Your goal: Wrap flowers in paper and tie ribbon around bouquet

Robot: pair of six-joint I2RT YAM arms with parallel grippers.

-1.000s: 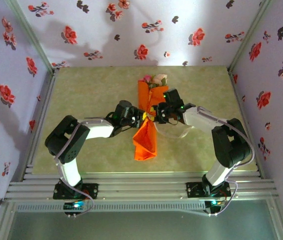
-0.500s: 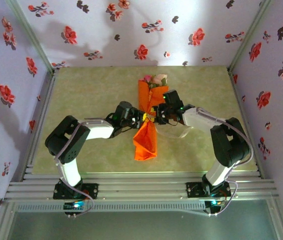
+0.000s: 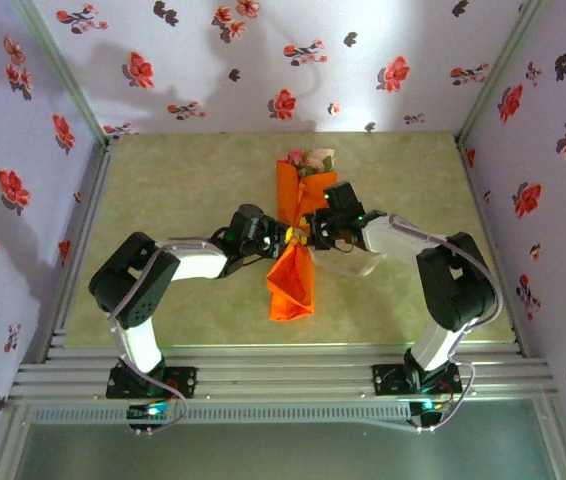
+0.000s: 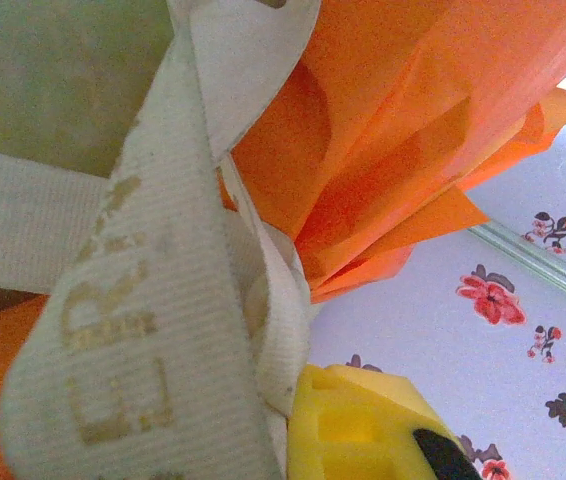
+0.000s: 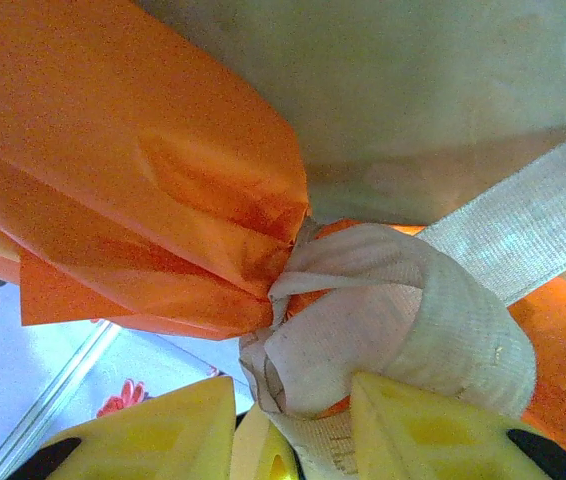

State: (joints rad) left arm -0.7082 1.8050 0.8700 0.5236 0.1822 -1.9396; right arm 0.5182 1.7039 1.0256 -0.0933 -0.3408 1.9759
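The bouquet (image 3: 291, 275) lies lengthwise mid-table, an orange paper (image 5: 133, 170) cone pinched at its middle, with pink and cream flowers (image 3: 310, 158) at its far end. The cream ribbon (image 5: 393, 320) is wound and knotted round the pinch, and one end trails on the table to the right (image 3: 348, 268). My left gripper (image 3: 281, 238) is at the pinch from the left. A broad strip of ribbon (image 4: 153, 330) runs down tight against its one visible yellow finger (image 4: 363, 425). My right gripper (image 3: 313, 233) is at the pinch from the right, its fingers apart with the knot between them (image 5: 293, 420).
The green table (image 3: 183, 190) is walled on three sides by pale wallpaper with red flower prints (image 3: 283, 103). An aluminium rail frame (image 3: 283, 375) runs along the near edge by the arm bases. Bare table lies left and right of the bouquet.
My right gripper has stayed at the bouquet's pinch. The left gripper and the bouquet have hardly moved.
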